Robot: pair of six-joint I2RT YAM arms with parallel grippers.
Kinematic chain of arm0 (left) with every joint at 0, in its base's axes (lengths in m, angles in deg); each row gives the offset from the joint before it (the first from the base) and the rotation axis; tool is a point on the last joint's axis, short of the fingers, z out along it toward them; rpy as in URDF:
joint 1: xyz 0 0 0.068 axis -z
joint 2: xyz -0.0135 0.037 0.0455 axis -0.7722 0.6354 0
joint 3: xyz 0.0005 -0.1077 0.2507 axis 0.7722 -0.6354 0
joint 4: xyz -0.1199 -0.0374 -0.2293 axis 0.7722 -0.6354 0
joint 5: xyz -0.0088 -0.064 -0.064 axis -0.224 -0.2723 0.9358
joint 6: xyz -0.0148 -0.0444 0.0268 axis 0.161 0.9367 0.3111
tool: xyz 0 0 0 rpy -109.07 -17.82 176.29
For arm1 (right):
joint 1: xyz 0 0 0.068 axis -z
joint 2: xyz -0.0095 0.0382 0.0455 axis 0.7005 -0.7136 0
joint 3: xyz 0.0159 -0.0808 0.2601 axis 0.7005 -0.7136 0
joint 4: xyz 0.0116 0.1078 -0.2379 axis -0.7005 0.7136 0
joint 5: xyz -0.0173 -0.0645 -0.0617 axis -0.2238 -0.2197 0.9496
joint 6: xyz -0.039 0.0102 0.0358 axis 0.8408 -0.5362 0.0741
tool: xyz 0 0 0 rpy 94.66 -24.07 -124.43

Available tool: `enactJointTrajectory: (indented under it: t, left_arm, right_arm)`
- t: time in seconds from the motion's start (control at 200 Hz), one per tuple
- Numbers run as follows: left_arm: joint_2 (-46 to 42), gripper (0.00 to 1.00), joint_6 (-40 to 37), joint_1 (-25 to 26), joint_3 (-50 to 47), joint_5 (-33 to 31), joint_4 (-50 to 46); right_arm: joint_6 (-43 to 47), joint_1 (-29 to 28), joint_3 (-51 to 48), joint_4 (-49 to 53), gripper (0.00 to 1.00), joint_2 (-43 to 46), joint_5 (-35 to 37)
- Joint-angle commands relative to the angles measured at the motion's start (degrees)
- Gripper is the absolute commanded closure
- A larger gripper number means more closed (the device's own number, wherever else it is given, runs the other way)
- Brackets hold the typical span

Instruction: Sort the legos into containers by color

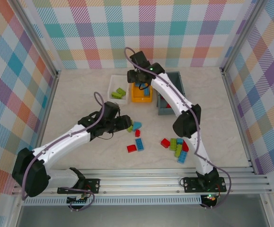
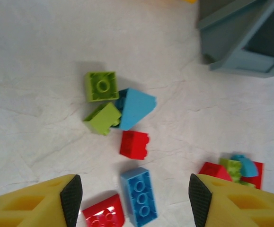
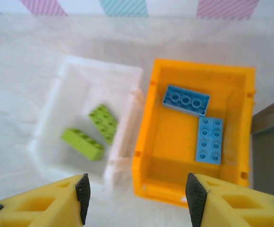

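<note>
Pastel plaid walls close in three sides of this little booth. They box in a pale, faintly veined table, which has a silver rail along its near edge where both arms are bolted. The left arm lies low across the near left of the surface. The right arm stretches to the far side, crossing over the dark grey bin, the largest of three containers lined up near the back wall. Left of it stands the orange bin, and just beside that is the small white tray.

The right gripper hangs above the seam between tray and orange bin. Its yellow, black-padded fingers are spread wide with nothing between them. The left gripper hovers over loose pieces at mid-table, its fingers likewise wide apart and gripping nothing.

Inside the orange bin lie two blue bricks, one upside down by the far wall and one studs up along the right wall. The tray holds two lime green bricks, both lying flat.

On the open table below the left gripper, two loose green bricks sit bunched against a light blue sloped piece. A small red brick lies just nearer than these. Nearer still are a long blue brick and a red sloped piece, side by side. Off to the right, close to the right arm's elbow, is a mixed heap of red, green and blue pieces.
</note>
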Motion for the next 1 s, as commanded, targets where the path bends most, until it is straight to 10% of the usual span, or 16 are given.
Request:
enactJointTrajectory:
  t: [0.0,0.41,0.72,1.0]
  left_arm:
    - [3.93,0.38,-2.59,0.91,4.70,-1.65,-3.44]
    - [19.56,0.38,-12.52,3.27,16.31,-5.22,-9.21]
    - [20.83,0.40,-5.22,3.62,15.17,-12.33,-12.04]
    - [29.75,0.35,-5.43,-0.35,23.26,-9.21,-13.79]
  right_arm:
    - [1.75,-1.49,-9.41,-3.73,0.42,14.61,1.93]
    - [-1.82,-2.18,-73.82,-17.14,0.36,68.21,-7.49]
    - [-9.32,-2.65,-89.45,-8.28,0.37,87.61,-14.65]
    - [-9.73,-3.71,-90.94,-10.27,0.37,85.46,-16.11]
